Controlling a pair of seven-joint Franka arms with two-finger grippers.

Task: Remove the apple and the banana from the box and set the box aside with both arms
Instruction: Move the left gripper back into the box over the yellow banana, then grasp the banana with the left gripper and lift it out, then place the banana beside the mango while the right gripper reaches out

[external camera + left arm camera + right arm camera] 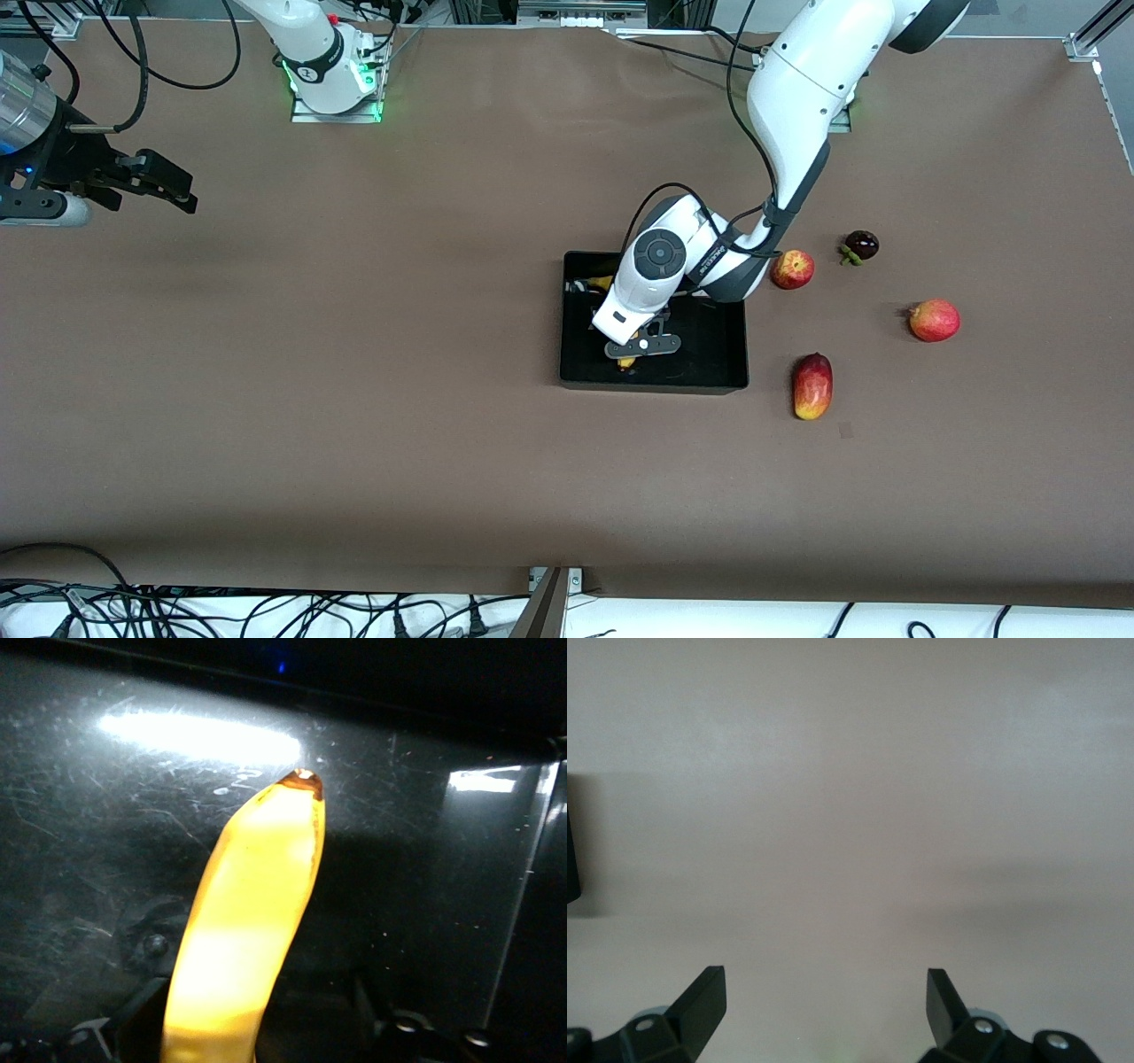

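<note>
**Left gripper down in box on banana, right arm waiting**

Banana (252, 930) lies on the box floor, straddled by the left gripper (640, 347); left wrist view shows it running up between the two dark fingers (133, 1001), stem tip pointing away from the gripper; fingers are still wide open, only starting to close, so they have not clamped yet; the banana is not yet grasped. Box (722, 354) sits mid-table, left arm reaching down into it; only small yellow bits of banana show in the front view, under and beside the wrist.

Apple (792, 268) already out, on the table just beside the box wall, close to the left arm's elbow; so step in hand, as I judge it, is banana pickup. Next move calls for a firm close across the banana's middle, a straight lift clear of the low wall, then a set-down on bare table away from the apple; box shift with both arms not yet started.

Right gripper (826, 1001) hangs over bare table at the right arm's end, well apart from the box, jaws spread wide, nothing between them; arm waits.

Views: left wrist alone shows the banana close up and the scratched glossy floor; front alone shows the apple, box position and both arms; right wrist shows only table.
</note>
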